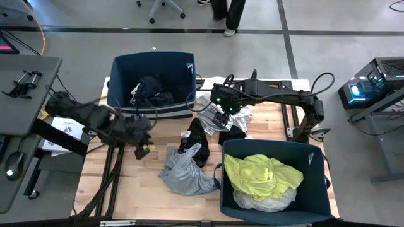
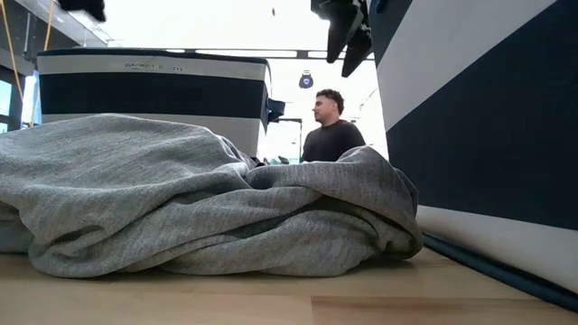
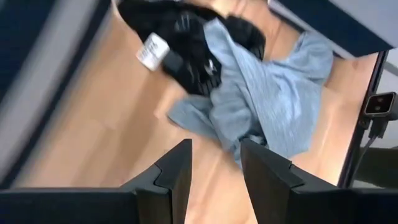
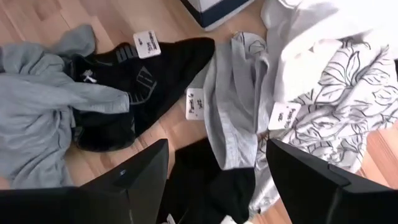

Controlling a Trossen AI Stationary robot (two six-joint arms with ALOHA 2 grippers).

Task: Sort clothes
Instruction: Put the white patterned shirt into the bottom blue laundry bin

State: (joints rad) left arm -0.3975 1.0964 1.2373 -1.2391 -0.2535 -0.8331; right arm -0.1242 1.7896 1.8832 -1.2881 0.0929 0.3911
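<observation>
Behind grey garment (image 2: 208,203), half-hidden bin (image 2: 153,90)

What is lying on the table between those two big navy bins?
In the high view, loose clothes: a black garment, a grey garment and a white printed one lie between the far bin and the near bin.

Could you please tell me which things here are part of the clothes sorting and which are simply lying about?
Part of the job:
- grey garment
- black garment
- white printed garment
- yellow garment in the near bin
- dark clothes in the far bin

Lying about:
- computer mouse
- papers
- person in the background
</observation>
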